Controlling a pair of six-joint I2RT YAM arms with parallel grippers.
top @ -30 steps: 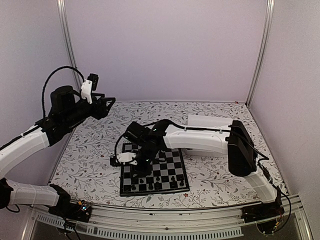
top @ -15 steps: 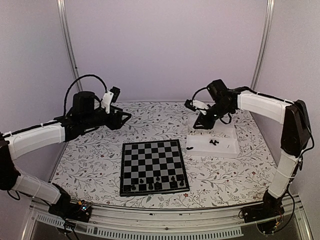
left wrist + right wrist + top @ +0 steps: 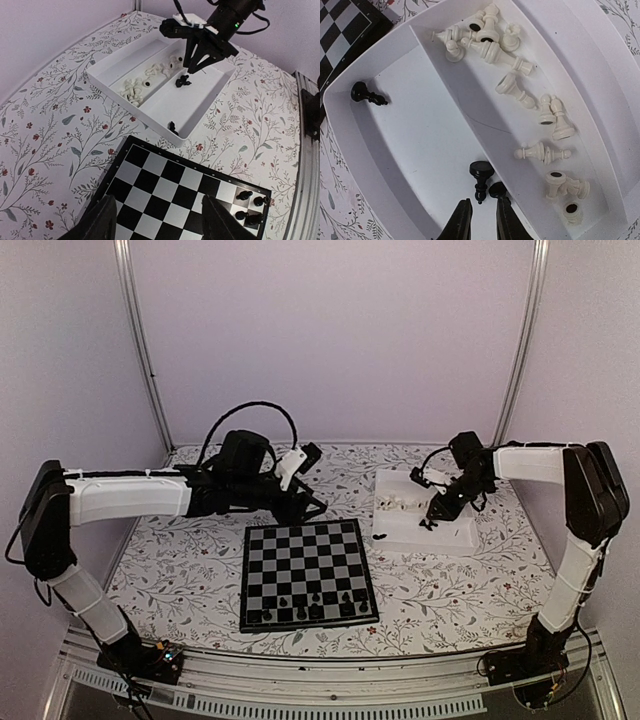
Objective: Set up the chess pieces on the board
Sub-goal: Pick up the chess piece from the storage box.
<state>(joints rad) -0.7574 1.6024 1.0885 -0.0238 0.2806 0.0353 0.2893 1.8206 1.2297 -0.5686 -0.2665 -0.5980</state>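
Right now the right tool (image 3: 483,201) hangs low over a white tray (image 3: 420,130). Its two fingers are parted by a narrow gap and hold nothing. Just ahead of its tips a black chess piece (image 3: 480,179) lies on the tray floor, its thin end pointing into that gap. A second black piece (image 3: 497,190) sits just beside the right-hand finger; whether they touch I cannot tell. Farther ahead and off to the left of this tool, a third black piece (image 3: 366,93) lies alone near the tray's corner. Past a low divider, ahead and to the right of the tool, the other compartment holds a loose scatter of white pieces (image 3: 495,50), most of them tipped over.

Meanwhile the left tool (image 3: 159,200) hovers above the desk (image 3: 60,120) with its fingers spread wide and nothing between them. Directly beneath it is the far edge of the board (image 3: 165,185), which lies flat on the flowered desk. To the right of this tool, at the board's corner, a small cluster of standing black pieces (image 3: 248,204) fills a few squares. In the overhead view they belong to the rows behind the left tool, nearest the arm bases. The tray lies ahead of the left tool, just past the board's edge and apart from it, with the right tool poised over its black-piece compartment.
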